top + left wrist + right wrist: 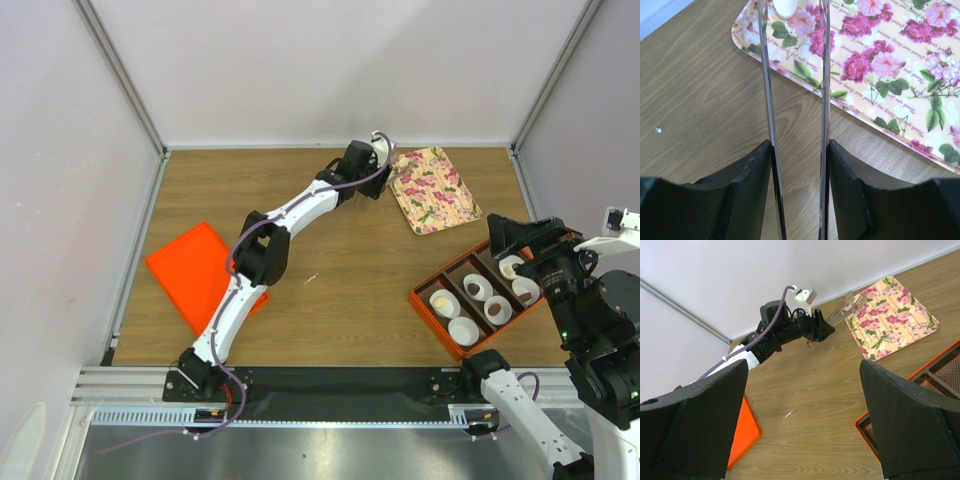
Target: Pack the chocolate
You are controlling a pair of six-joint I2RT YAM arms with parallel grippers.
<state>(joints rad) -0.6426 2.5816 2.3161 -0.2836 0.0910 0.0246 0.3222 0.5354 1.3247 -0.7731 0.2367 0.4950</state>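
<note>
Left gripper (794, 30) is held at the floral tray (900, 75) corner, blades spread, nothing pinched; a pale round item (785, 6) is seen between them. Right gripper (802, 370) is spread wide over the orange box (432, 312). Chocolate (493, 312) is sat in paper cups (463, 331) there. Risk: tray could be shoved by lowered blades. Tray script is unreadable.

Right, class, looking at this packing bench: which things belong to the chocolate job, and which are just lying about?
Part of the job:
chocolate
white paper cups
orange compartment box
floral tray, with the left gripper at its corner

Just lying about, as far as I can judge:
orange lid, untouched
small white scrap
</note>
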